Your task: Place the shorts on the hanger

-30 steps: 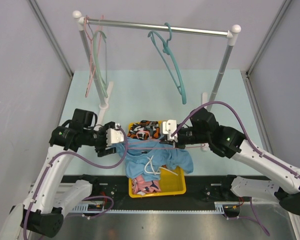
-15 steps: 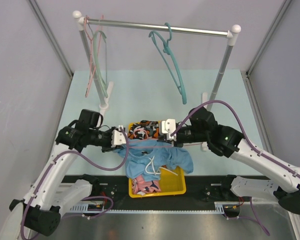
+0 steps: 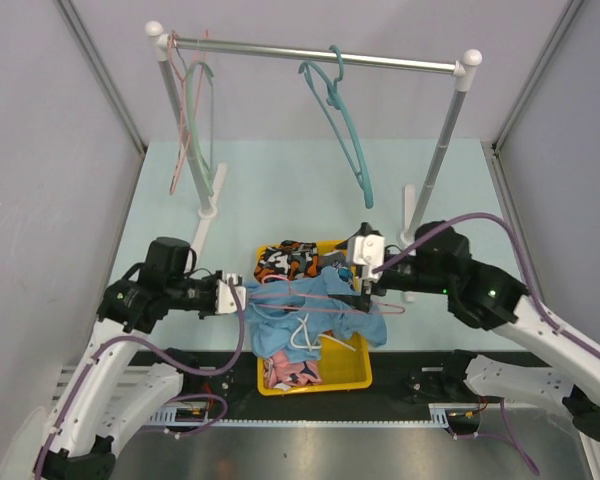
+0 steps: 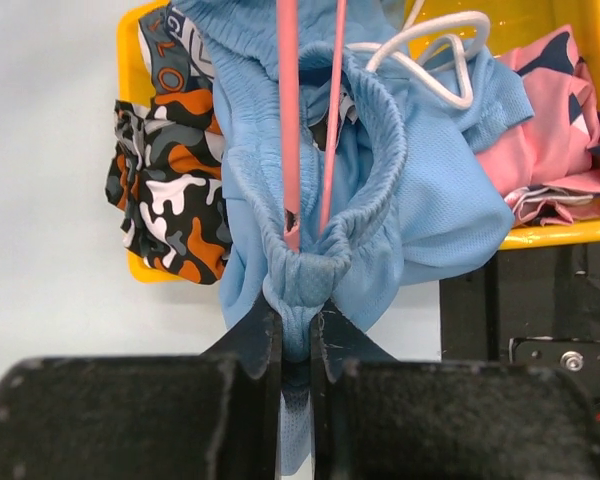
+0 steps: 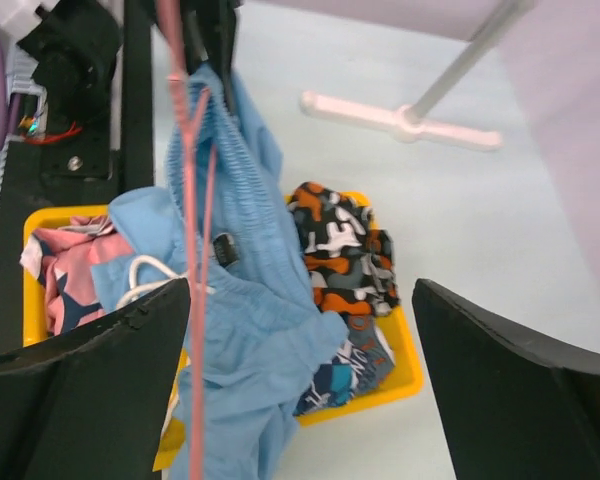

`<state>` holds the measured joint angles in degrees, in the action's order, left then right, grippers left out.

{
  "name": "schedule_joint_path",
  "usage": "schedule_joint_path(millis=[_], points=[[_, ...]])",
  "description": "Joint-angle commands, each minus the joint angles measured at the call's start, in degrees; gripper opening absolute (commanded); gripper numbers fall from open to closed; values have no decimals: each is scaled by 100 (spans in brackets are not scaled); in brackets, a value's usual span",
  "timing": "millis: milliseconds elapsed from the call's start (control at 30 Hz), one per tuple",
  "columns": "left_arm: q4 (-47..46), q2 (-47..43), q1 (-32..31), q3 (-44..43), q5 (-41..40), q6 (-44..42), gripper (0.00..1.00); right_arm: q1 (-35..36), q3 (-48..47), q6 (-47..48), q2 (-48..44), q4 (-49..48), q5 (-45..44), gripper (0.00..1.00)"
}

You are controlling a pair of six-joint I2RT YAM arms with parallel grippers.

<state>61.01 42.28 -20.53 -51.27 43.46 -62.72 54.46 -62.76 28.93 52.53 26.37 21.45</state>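
Waistband of the shorts (image 4: 400,210) sits pinched inside the left end effector (image 4: 297,325).

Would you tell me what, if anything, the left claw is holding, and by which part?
The left claw is shut on the shorts, pinching a bunched fold of the elastic waistband. The hanger runs into that fold just above the pinch.

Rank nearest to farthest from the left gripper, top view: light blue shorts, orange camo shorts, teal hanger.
1. light blue shorts: clamped in the left gripper itself.
2. orange camo shorts: in the yellow bin, just beyond the gripper.
3. teal hanger: hanging from the rail, far back.
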Motion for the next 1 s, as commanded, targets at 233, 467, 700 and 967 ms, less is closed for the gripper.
schedule_joint_path(millis=[233,467,700,967], points=[[780,-106,-135,-129,294,-1909,0,-681,-720,-1188,-7,1335,-494,88],[983,25,-381,-366,101,-1981,0,-752,-1053,-960,1302,1547,-115,72],[895,-1,-486,-323,48,-1805,0,-489,-1379,-486,2287,1257,-334,74],[886,-36,-531,-358,-48,-1568,0,-489,-1652,-28,3183,1502,-519,78]])
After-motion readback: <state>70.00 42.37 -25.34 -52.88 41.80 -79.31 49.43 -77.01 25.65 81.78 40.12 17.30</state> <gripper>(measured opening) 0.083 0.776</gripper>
